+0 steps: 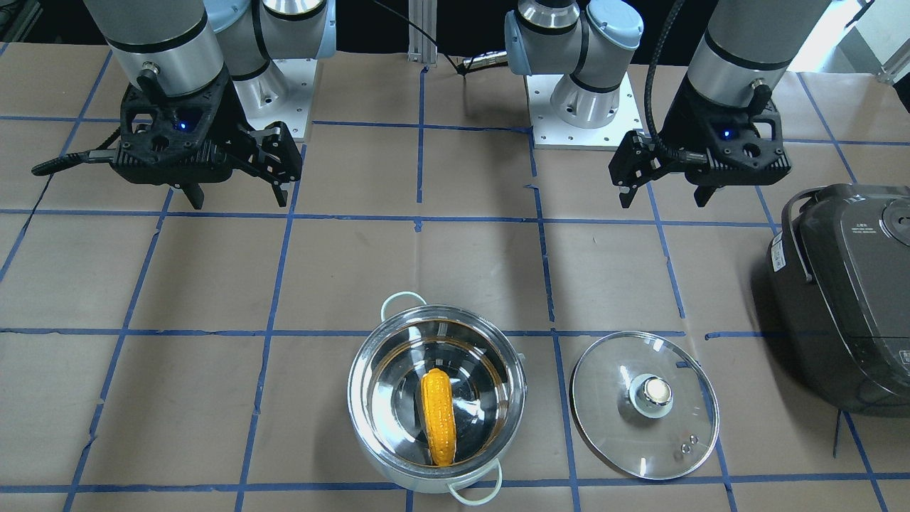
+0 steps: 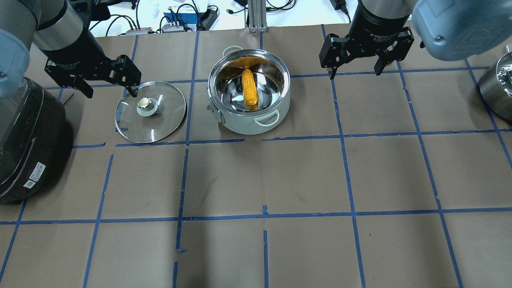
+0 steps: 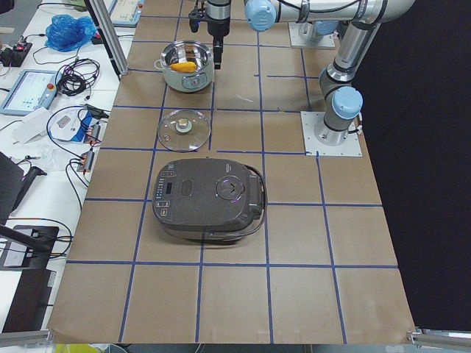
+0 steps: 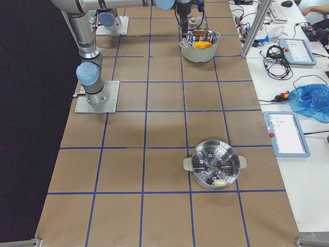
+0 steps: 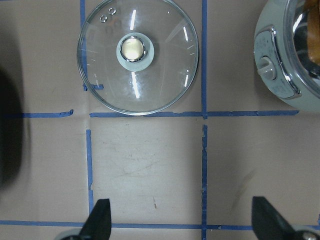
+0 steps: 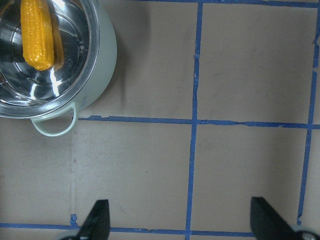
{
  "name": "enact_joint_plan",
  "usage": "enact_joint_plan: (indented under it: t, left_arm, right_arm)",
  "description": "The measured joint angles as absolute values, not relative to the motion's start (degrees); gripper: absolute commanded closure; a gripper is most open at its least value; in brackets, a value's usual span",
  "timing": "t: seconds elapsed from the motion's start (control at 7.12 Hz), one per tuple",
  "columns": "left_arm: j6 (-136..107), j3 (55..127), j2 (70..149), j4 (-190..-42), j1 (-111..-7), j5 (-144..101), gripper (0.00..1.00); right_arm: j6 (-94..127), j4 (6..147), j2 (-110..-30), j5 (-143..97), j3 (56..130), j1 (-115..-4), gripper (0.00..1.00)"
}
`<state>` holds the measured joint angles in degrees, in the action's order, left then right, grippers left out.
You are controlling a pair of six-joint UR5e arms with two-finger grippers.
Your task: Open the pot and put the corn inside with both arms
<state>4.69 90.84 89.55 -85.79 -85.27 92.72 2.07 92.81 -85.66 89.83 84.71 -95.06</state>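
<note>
The shiny steel pot (image 1: 353, 398) stands open near the table's far middle, also in the overhead view (image 2: 248, 124). The yellow-orange corn (image 1: 438, 416) lies inside it on the bottom (image 2: 250, 91) (image 6: 37, 35). The glass lid (image 1: 611, 427) lies flat on the table beside the pot, knob up (image 2: 160, 120) (image 5: 165, 75). My left gripper (image 1: 662, 199) (image 2: 112, 94) (image 5: 182, 222) is open and empty, raised near the lid. My right gripper (image 1: 238, 199) (image 2: 355, 74) (image 6: 180, 222) is open and empty, raised on the pot's other side.
A dark grey rice cooker (image 1: 846, 299) (image 2: 24, 140) sits on my left side beyond the lid. A steel steamer pot (image 4: 215, 164) stands far on my right side. Blue tape lines grid the brown table cover.
</note>
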Motion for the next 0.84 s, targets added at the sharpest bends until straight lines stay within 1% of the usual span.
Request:
enact_joint_plan:
  t: [0.42, 0.84]
  left_arm:
    - [4.70, 91.62, 89.06, -86.48, -85.46, 92.76, 0.00]
    - [4.23, 91.97, 90.92, -86.60, -85.87, 90.79, 0.00]
  right_arm:
    - [1.94, 92.84, -85.61, 89.90, 84.77, -95.20, 0.00]
    - [2.04, 92.83, -85.60, 89.86, 84.81, -95.26, 0.00]
